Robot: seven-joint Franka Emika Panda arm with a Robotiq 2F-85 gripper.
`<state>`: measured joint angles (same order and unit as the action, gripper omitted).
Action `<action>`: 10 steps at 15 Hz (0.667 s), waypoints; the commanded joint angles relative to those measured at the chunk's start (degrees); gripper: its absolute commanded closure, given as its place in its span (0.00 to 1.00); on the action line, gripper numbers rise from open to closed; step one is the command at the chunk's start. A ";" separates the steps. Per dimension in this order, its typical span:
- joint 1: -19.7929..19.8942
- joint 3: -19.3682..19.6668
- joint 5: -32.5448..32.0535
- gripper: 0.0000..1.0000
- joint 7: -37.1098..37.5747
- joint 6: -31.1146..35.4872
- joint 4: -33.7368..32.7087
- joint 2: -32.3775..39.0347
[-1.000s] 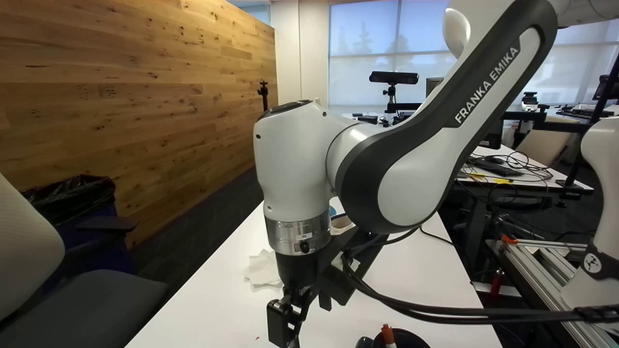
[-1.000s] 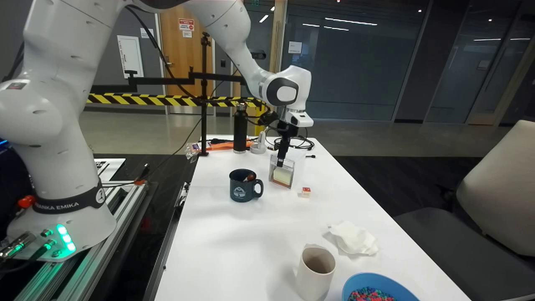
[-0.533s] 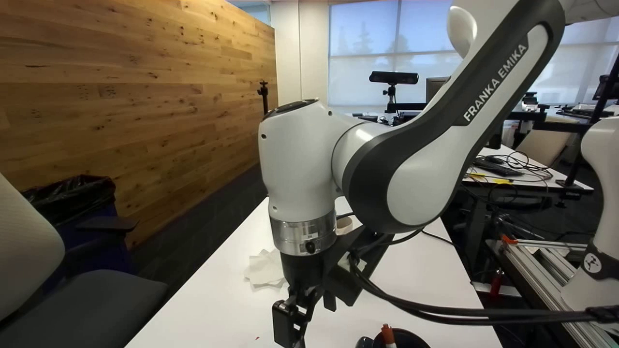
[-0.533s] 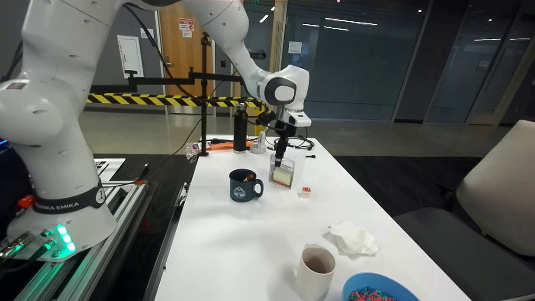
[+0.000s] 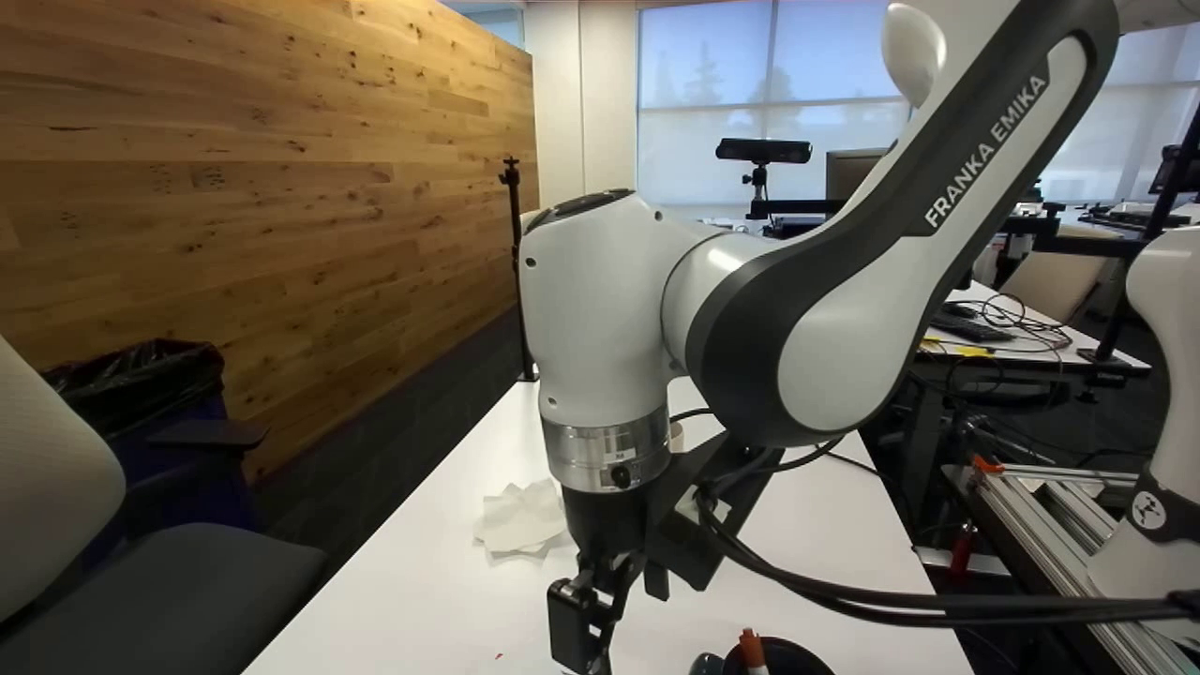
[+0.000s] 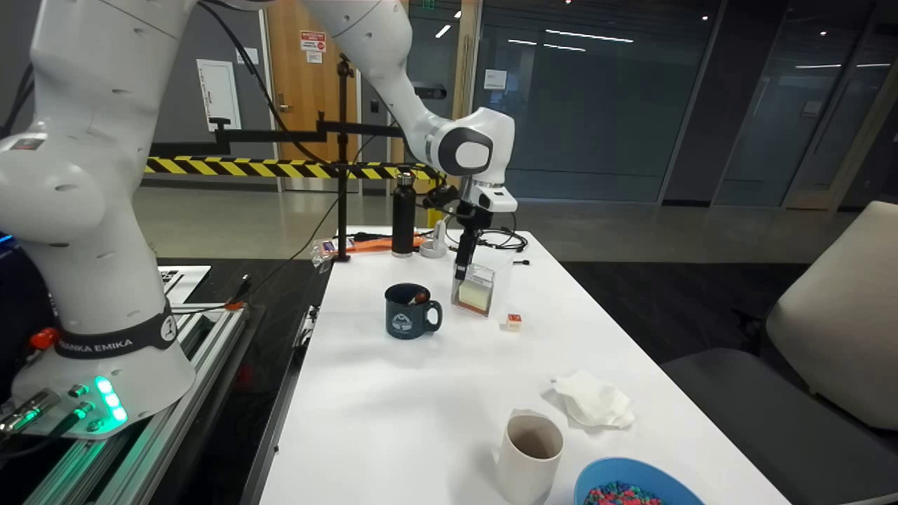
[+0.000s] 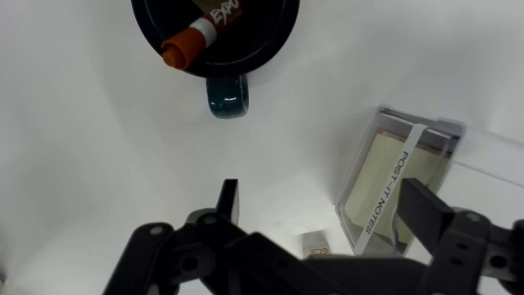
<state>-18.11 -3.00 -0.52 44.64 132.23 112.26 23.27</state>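
In an exterior view the camera looks close past the arm (image 5: 797,319) toward windows (image 5: 703,94); in an exterior view it faces oppositely along the table (image 6: 386,407) from farther back, toward dark glass (image 6: 596,119). The wrist view looks down closely over the clear box (image 7: 385,184); all share the mug (image 7: 247,45).

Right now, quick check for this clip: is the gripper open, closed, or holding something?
Gripper: open, holding nothing; in the wrist view, one finger overlaps the Post-it notes case.
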 commanded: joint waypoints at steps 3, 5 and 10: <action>0.11 0.23 -0.75 0.00 2.57 1.17 2.00 -1.38; 0.11 0.36 -0.93 0.00 2.79 1.24 1.81 -1.32; 0.05 0.62 -1.26 0.00 2.72 1.39 1.41 -0.85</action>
<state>-18.06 -2.34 -0.52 45.72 132.23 112.47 23.27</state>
